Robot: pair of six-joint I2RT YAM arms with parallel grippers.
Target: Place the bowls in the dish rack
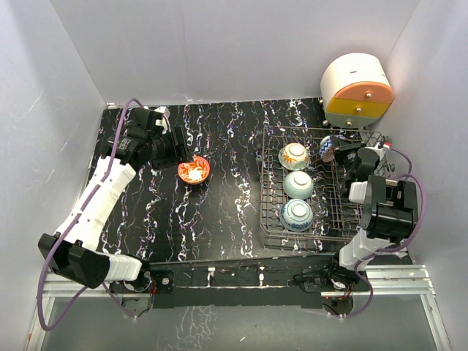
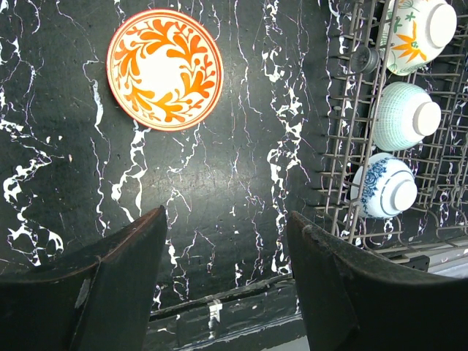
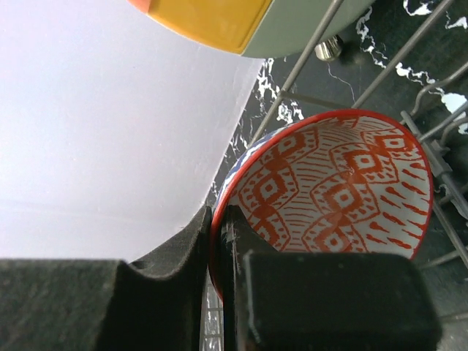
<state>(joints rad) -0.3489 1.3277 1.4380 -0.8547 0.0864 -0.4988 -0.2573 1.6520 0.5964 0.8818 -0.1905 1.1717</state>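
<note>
1. Dish rack (image 1: 265, 191): grey wire basket, sitting on the right half of the black marbled table (image 1: 227, 139), just in front of the white, orange and yellow drawer unit (image 1: 357, 91).
2. Cream bowl with orange flower (image 1: 293, 155): leaning among the tines at the far end of the rack's left column, foot ring showing.
3. Pale teal bowl (image 1: 298, 184): leaning in the middle of the same column.
4. Blue patterned bowl (image 1: 296, 215): leaning at the near end of that column.
5. Orange-red bowl (image 1: 194, 170): sitting upright on the table, well apart from the rack on its left.
6. Left gripper (image 2: 225, 216): hovering over the bare table just beside the orange-red bowl, jaws standing spread and holding nothing.
7. Red-pink bowl (image 3: 336, 190): tipped on its side over the rack's far right area, close to the drawer unit. Whether it is touching the wires cannot be told.
8. Right gripper (image 3: 217, 219): pinching the rim of the red-pink bowl, one finger inside and one outside.
</note>
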